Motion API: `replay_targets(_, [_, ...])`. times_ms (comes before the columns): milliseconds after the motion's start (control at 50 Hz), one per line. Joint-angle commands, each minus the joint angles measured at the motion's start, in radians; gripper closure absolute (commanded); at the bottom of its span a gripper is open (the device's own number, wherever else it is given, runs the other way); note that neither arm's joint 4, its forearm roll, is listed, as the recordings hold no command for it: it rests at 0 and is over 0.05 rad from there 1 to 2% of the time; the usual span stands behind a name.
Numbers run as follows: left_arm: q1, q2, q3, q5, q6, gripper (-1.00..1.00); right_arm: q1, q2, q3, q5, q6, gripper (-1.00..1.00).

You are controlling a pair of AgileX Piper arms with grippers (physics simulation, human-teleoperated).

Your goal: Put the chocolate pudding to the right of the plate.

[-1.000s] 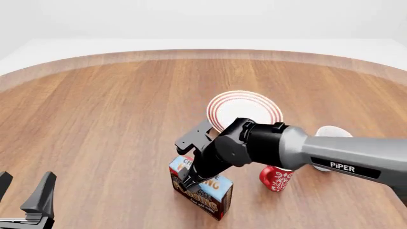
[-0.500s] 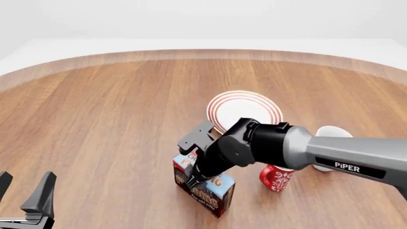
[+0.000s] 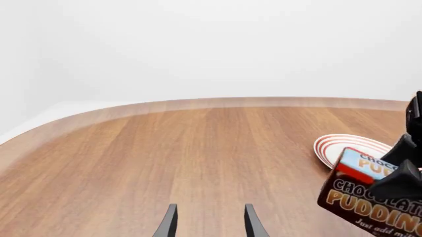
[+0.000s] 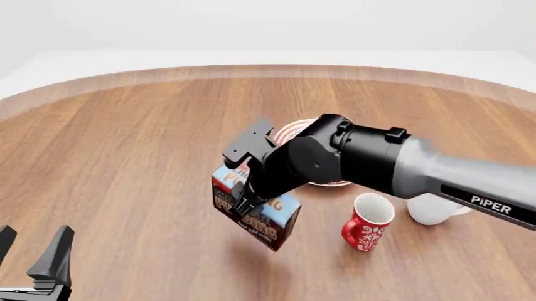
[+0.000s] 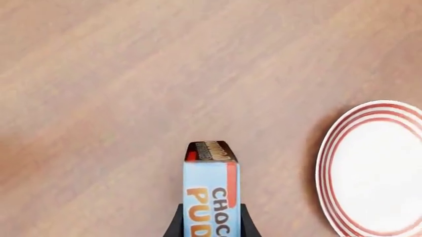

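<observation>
The chocolate pudding [image 4: 251, 210] is a carton with a light-blue top, orange lettering and dark brown sides. It hangs above the table with its shadow below it, held in my right gripper [image 4: 248, 188], which is shut on it. The right wrist view shows the chocolate pudding [image 5: 210, 192] between the two fingers, with the plate [image 5: 376, 168] off to one side. The plate [image 4: 289, 133], white with red rings, lies just behind the right arm and is mostly hidden by it. My left gripper [image 4: 34, 257] stands open at the near left, empty; its fingers [image 3: 168, 222] show apart over bare wood.
A red patterned mug [image 4: 367, 222] stands near the front right of the plate. A white mug [image 4: 431, 210] sits further right, partly behind the arm. The rectangular wooden table [image 4: 125, 157] has its straight far edge running across the back.
The right gripper has lifted the chocolate pudding off the table and carried it up and slightly left. The arm has risen, uncovering the red mug's opening. The left arm has not moved.
</observation>
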Motion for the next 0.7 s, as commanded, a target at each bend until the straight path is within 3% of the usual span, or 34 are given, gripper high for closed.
replay_targets(20, [0.0,0.0,0.0,0.0,0.0,-1.0,-0.01,-0.03,-0.145,0.069,-0.031,1.0])
replay_targets(100, [0.0,0.0,0.0,0.0,0.0,-1.0,-0.006,-0.025,-0.197,0.082,-0.047,1.0])
replay_targets(400, [0.0,0.0,0.0,0.0,0.0,-1.0,-0.016,0.089,-0.608,0.162,-0.031,1.0])
replay_targets(580, [0.0,0.0,0.0,0.0,0.0,-1.0,-0.053,0.155,-0.759,0.172,-0.018,1.0])
replay_targets(700, [0.0,0.0,0.0,0.0,0.0,-1.0,-0.112,0.24,-0.937,0.237,-0.013,1.0])
